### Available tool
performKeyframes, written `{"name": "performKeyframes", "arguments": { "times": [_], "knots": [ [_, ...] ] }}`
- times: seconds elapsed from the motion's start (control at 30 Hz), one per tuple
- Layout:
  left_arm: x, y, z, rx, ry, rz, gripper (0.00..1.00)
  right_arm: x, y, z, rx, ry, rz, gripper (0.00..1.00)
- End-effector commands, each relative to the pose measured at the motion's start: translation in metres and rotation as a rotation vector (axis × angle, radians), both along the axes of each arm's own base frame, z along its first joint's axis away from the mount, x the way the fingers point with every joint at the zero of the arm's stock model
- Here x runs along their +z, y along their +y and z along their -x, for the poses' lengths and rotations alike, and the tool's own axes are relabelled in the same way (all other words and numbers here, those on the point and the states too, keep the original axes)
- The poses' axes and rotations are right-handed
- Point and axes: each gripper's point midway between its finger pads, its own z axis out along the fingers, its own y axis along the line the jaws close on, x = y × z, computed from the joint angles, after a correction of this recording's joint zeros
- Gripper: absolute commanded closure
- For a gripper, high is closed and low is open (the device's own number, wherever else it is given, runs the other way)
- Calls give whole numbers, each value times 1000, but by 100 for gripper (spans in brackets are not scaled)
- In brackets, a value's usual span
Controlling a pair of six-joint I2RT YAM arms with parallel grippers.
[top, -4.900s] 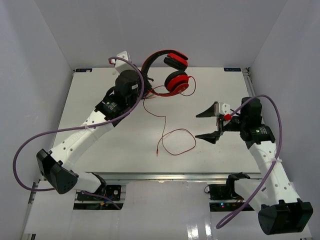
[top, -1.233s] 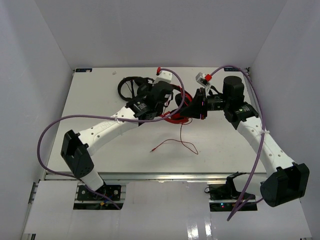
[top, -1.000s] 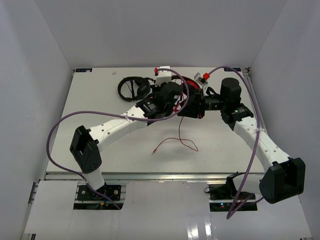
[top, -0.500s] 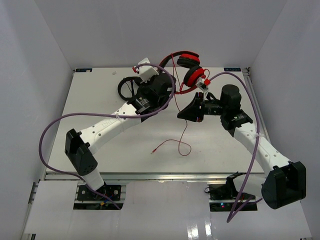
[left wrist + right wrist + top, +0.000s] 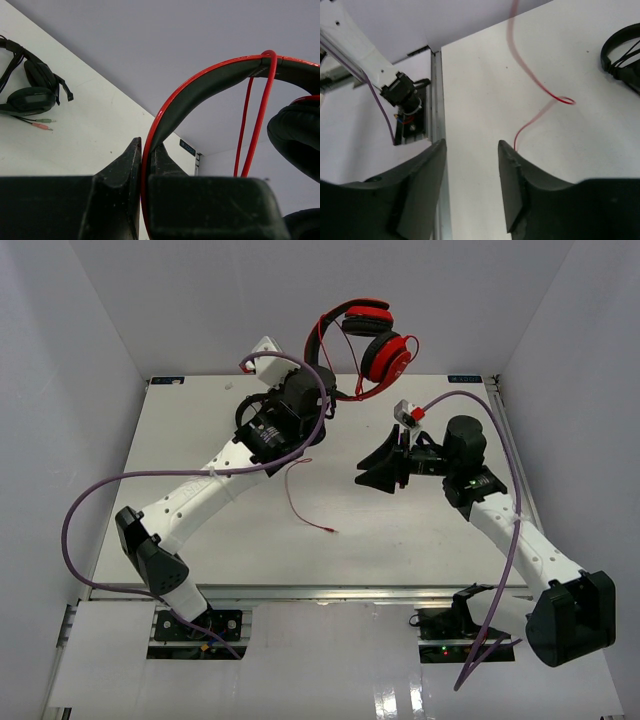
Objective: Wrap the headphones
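The left gripper (image 5: 146, 167) is seen clamped tight on the red headband of the headphones (image 5: 210, 80), the band pinched edge-on between its two fingers. The right gripper (image 5: 471, 146) is held partly open with nothing between its fingers. The table (image 5: 485, 90) and the blurred cable (image 5: 540, 87) are seen beyond it.

Compared with half a second earlier, the headphones (image 5: 372, 338) are found raised higher. They are now seen against the back wall above the far edge of the table (image 5: 180, 460), carried there by the left gripper (image 5: 322, 388). The right gripper (image 5: 370, 464) is found spread wider than before and is kept well apart from the earcups. The loop of cable (image 5: 297, 502) that lay near the front of the table has been pulled straighter and drawn leftward, and its plug end is left resting on the table.

The headphones are held up and to the right of the left gripper, the earcups at the far end of the band. In the left wrist view a turn of the cable is seen draped over the headband, with two strands hanging down beside an earcup. Black headphones (image 5: 30, 95) are seen lying on the table beyond the left gripper.
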Motion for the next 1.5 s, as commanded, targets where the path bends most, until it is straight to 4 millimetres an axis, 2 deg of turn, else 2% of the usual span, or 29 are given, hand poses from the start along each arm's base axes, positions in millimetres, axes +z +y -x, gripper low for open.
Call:
{"name": "performKeyframes", "arguments": {
  "times": [0.0,0.03,0.07,0.13,0.2,0.3,0.4,0.43,0.47,0.53,0.7,0.77,0.87,1.07,1.23,1.4,1.47],
  "knots": [
    [47,10,5,14,-81,59,100,7,-1,13,59,-140,-40,30],
    [50,10,5,12,-85,57,100,1,-1,14,59,-129,-45,18],
    [52,10,5,8,-88,57,100,-6,-1,15,60,-126,-57,11],
    [56,8,6,-2,-94,58,100,-22,0,18,62,-117,-93,10],
    [61,7,7,-13,-99,65,100,-40,0,23,38,-29,-138,10],
    [66,4,8,-38,-104,74,100,-29,6,18,8,-136,-215,10],
    [70,1,10,-61,-107,85,100,-27,9,-7,-74,-313,-207,10],
    [70,-1,10,-72,-106,87,100,-29,11,-13,-80,-340,-200,10],
    [71,-1,11,-73,-105,86,100,-24,11,-15,-82,-379,-205,10],
    [74,-4,11,-92,-106,90,100,-23,17,-19,-41,-373,-208,10],
    [74,-7,11,-102,-104,89,100,-7,36,-5,57,-298,-266,9],
    [73,-8,11,-108,-103,90,100,-3,45,-17,-5,-240,-276,8],
    [72,-9,12,-116,-100,94,100,2,45,-41,-136,-159,-305,10],
    [75,-13,13,-139,-103,120,100,25,46,-48,-163,-172,-393,10],
    [80,-17,15,-158,-108,139,100,26,48,-70,-248,-245,-418,10],
    [84,-16,18,-167,-113,144,100,21,46,-79,-289,-385,-367,8],
    [85,-15,18,-165,-115,142,100,11,50,-70,-207,-419,-313,4]
  ]
}}
